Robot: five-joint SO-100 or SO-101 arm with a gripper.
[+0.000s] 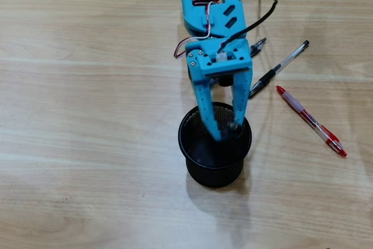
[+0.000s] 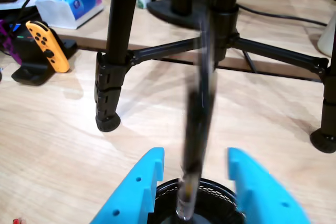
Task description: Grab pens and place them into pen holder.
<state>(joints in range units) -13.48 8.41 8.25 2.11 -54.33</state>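
Gripper (image 1: pixel 227 131) over the holder (image 1: pixel 214 170), jaws spread; a blurred pen (image 2: pixel 197 129) drops into the cup, apparently just released. Red pen (image 1: pixel 310 121) waits at three o'clock.

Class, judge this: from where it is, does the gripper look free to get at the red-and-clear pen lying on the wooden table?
Probably yes: the red-and-clear pen lies alone on bare table, nothing over it, and the gripper is open.
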